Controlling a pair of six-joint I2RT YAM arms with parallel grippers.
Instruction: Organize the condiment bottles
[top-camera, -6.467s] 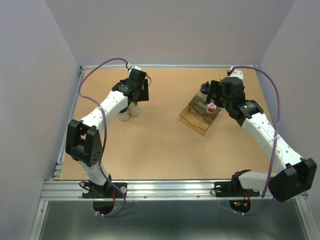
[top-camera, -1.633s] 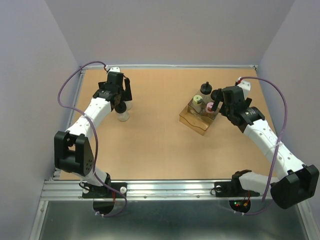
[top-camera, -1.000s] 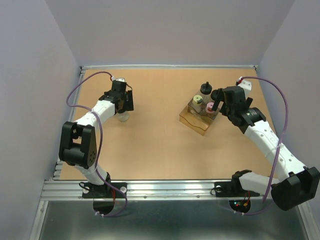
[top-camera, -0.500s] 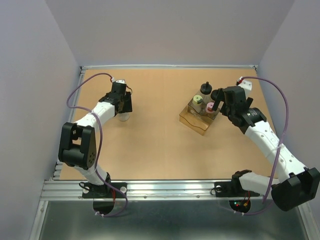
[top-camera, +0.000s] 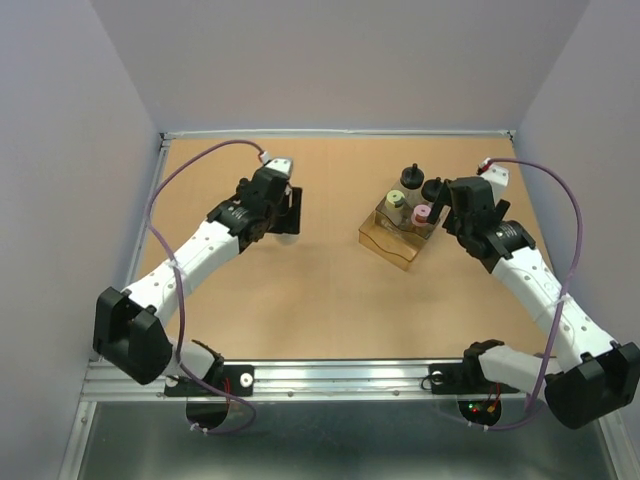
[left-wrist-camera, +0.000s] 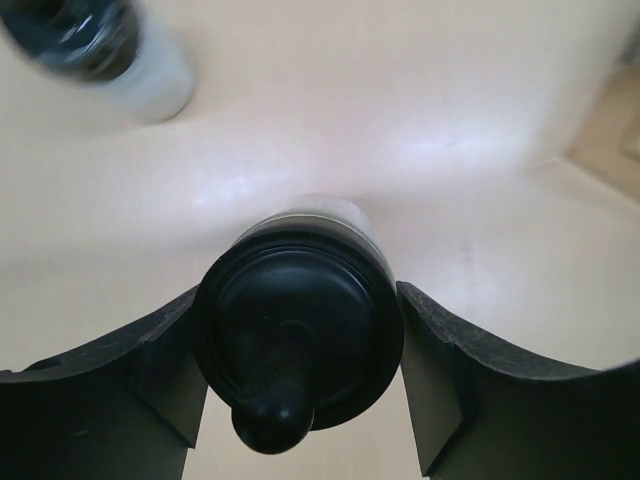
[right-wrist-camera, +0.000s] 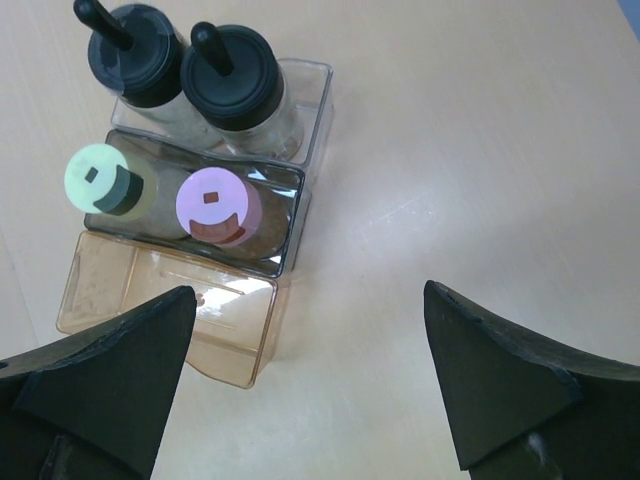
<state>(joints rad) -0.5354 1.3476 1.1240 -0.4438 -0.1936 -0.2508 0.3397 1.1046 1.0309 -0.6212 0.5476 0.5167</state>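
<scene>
Whereas half a second back the overhead view had my left gripper (top-camera: 285, 218) at centre left, it is now travelling toward centre frame. In the left wrist view, its jaws are clamping a black-capped bottle (left-wrist-camera: 297, 345), and a second bottle (left-wrist-camera: 110, 50) is blurring at upper left. In the right wrist view, my right gripper (right-wrist-camera: 310, 292) is hanging wide open above the amber box (right-wrist-camera: 170, 300), with the pink-capped bottle (right-wrist-camera: 213, 205) and three others grouped there. Judgement: a fifth delivery is under way.

No legible text or labels.

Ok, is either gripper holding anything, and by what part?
Left gripper holds a black-capped bottle by the sides of its cap. Right gripper open, empty.
</scene>
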